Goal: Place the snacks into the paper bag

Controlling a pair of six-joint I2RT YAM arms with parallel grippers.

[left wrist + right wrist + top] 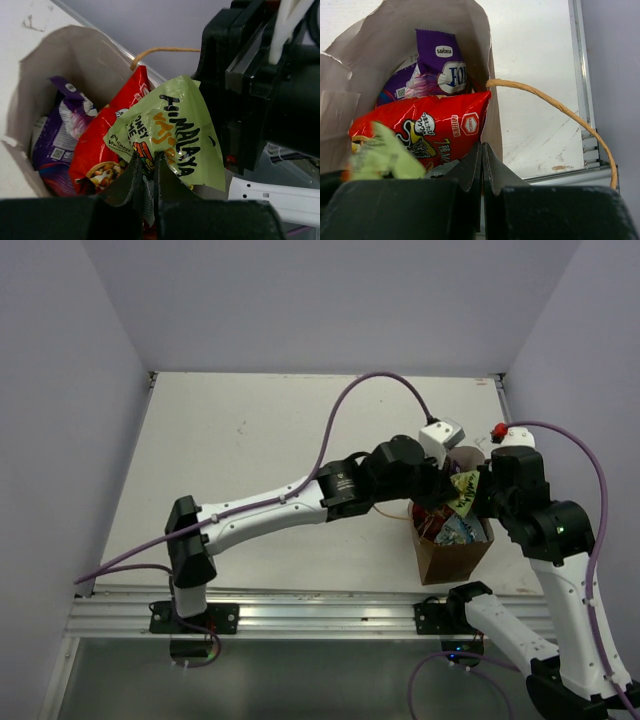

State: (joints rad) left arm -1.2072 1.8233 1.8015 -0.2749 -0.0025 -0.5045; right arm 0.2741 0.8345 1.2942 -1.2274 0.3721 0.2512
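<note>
We saw the left tool (146, 167) pinching a crinkled green packet (175, 130) over the open brown bag (75, 55) on the white surface (250, 430), the right tool (481, 152) closed, pale walls (60, 360) around.

Soft, even light; foreground blur.

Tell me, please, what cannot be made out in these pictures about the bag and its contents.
- Top view: the inside of the paper bag; the two arms cover its mouth, so the packets cannot be counted.
- Right wrist view: the green packet is blurred, its print unreadable.
- Right wrist view: whether the shut right gripper pinches the bag's rim; too close to tell.
- Left wrist view: the purple packet's edge, behind the red packet.
</note>
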